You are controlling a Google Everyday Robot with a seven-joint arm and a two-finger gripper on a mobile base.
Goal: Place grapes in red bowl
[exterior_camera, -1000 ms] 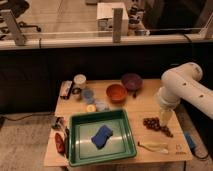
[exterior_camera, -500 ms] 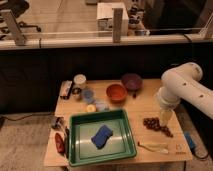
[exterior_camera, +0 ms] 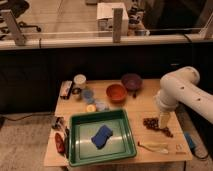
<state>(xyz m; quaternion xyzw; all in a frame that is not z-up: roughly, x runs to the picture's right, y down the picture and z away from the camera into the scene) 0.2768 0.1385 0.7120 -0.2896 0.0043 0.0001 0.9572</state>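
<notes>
The grapes, a small dark red-purple bunch, lie on the wooden table at the right. The red bowl stands empty at the back middle of the table, well left of the grapes. My white arm reaches in from the right, and my gripper points down from well above the table.
A dark purple bowl stands just right of the red bowl. A green tray with a blue sponge fills the front middle. A white cup, small lids and packets sit at the back left. A pale object lies front right.
</notes>
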